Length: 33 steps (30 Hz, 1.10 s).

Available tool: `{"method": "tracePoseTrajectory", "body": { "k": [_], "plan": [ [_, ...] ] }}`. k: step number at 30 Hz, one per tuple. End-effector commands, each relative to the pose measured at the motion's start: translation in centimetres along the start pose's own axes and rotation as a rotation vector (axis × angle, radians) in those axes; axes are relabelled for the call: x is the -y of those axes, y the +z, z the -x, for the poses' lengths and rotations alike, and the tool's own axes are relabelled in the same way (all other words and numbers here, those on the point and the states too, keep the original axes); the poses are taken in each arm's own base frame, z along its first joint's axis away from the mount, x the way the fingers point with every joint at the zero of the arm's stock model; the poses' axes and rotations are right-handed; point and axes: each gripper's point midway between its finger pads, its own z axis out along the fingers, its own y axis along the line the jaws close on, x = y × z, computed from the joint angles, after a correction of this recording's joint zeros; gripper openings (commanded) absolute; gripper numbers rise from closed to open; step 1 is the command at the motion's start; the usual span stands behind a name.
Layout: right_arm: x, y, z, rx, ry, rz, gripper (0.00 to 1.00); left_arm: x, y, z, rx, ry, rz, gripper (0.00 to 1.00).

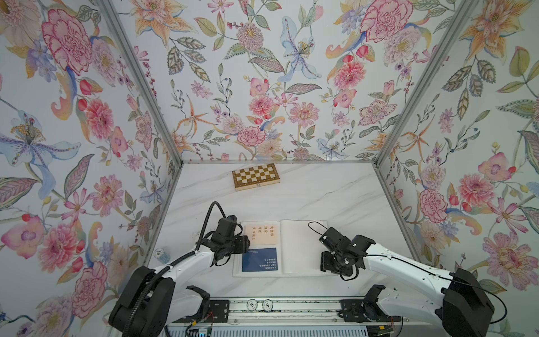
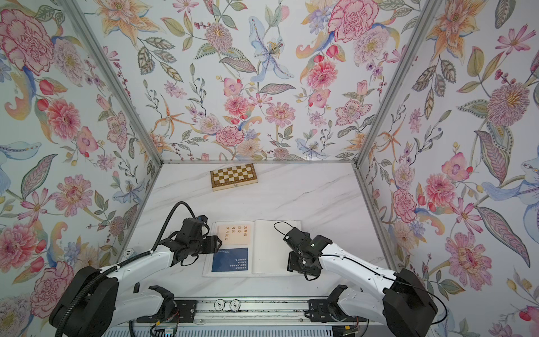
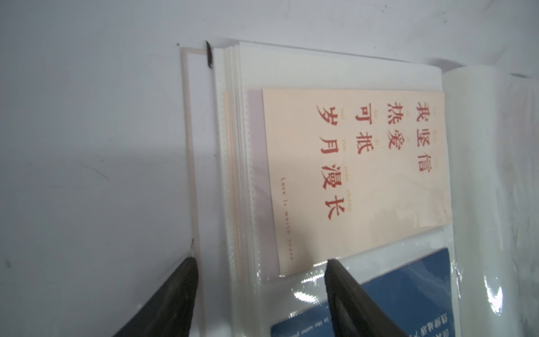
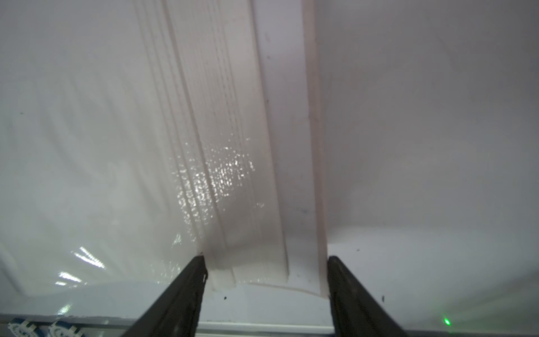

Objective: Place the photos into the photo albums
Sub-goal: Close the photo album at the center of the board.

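Bright even light; glare on the photo albums [image 4: 221, 172].

checkered wooden box [image 1: 255, 176] and chips on a marbled white worktop [image 1: 335, 195], enclosed by floral wallpaper [image 1: 262, 73]
the box is laid flat and closed near the far wall, slightly left of centre, well apart from everything else. a bluish chip [image 1: 162, 254] is seen against the foot of the left wall. two pale round chips [image 1: 252, 304] are set side by side on the metal rail [image 1: 309, 306] along the near edge.
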Motion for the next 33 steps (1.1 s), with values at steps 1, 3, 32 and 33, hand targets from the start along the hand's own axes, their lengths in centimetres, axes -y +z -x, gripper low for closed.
{"method": "tracePoseTrajectory", "body": {
  "k": [1,3,32,33],
  "plan": [
    [-3.6,-2.4,2.4,0.092,-0.028,0.146,0.66,-0.1,0.6,-4.8,-0.185,-0.035,-0.018,0.68],
    [-3.7,-2.9,2.6,0.103,-0.036,0.146,0.66,-0.1,0.6,-4.7,-0.184,-0.034,-0.02,0.68],
    [-9.5,-11.5,5.3,0.243,-0.188,0.273,0.65,2.6,2.0,-3.1,-0.174,0.004,-0.093,0.67],
    [-9.8,-11.6,5.3,0.245,-0.193,0.276,0.65,2.7,2.1,-3.0,-0.173,0.008,-0.095,0.67]
  ]
}}
